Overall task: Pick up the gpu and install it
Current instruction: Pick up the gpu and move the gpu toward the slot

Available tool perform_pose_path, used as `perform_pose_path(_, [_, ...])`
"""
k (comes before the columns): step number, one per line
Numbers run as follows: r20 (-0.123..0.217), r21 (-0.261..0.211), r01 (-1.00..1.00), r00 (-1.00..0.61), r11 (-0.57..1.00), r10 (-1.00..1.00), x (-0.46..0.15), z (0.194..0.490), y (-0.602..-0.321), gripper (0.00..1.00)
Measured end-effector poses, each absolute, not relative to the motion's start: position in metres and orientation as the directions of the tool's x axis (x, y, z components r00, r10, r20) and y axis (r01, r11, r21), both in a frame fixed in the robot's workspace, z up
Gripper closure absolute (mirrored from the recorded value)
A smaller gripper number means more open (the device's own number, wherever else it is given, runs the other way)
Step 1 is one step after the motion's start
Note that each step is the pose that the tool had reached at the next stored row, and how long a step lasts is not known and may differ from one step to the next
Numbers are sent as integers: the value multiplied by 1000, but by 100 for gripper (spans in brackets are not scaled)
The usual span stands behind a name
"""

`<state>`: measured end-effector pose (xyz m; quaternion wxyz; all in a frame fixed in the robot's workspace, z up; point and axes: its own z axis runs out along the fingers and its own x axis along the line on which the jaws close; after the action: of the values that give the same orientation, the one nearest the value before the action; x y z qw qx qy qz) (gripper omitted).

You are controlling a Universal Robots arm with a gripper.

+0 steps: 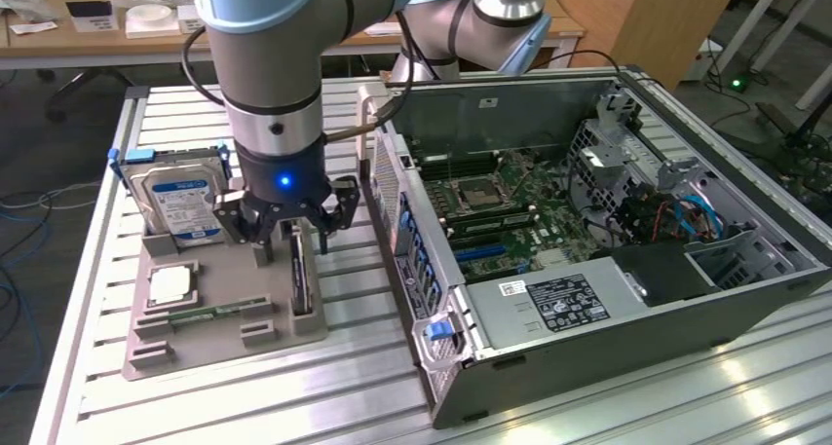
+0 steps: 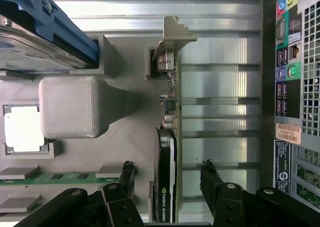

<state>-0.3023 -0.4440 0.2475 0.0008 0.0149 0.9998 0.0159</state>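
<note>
The graphics card (image 1: 299,270) (image 2: 167,187) stands on its long edge in a slot of a grey plastic holder (image 1: 195,346) (image 2: 125,99), with its thin top edge facing up. In the wrist view its black face carries a green-and-white brand label, and the green circuit-board edge runs along to a silver metal bracket at the far end.

The gripper (image 1: 296,242) (image 2: 167,168) hangs directly over the card. Its jaws are spread wide, with one black finger (image 2: 126,173) on each side of the card. There is a clear gap on both sides, so it grips nothing. The grey robot arm (image 1: 267,65) rises straight up from it.

In the exterior view, a silver hard drive (image 1: 182,197) (image 2: 30,42) with a blue-and-white label stands upright in the holder at about 10 o'clock from the card. A square processor chip (image 1: 171,284) (image 2: 22,129) lies flat at 8 o'clock. A narrow green memory stick (image 1: 208,314) (image 2: 60,177) lies just beyond it, nearer 7 o'clock.

At 3 o'clock, just beside the holder, an open computer case (image 1: 586,359) (image 2: 295,87) lies on its side with the green motherboard (image 1: 508,211) exposed. Everything rests on a ribbed aluminium table (image 1: 650,406) (image 2: 220,52).
</note>
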Motion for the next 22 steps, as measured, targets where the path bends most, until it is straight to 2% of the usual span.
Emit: perform_pose_path(22, [-1, 31, 30, -1000, 999, 30, -302, 236, -444, 35])
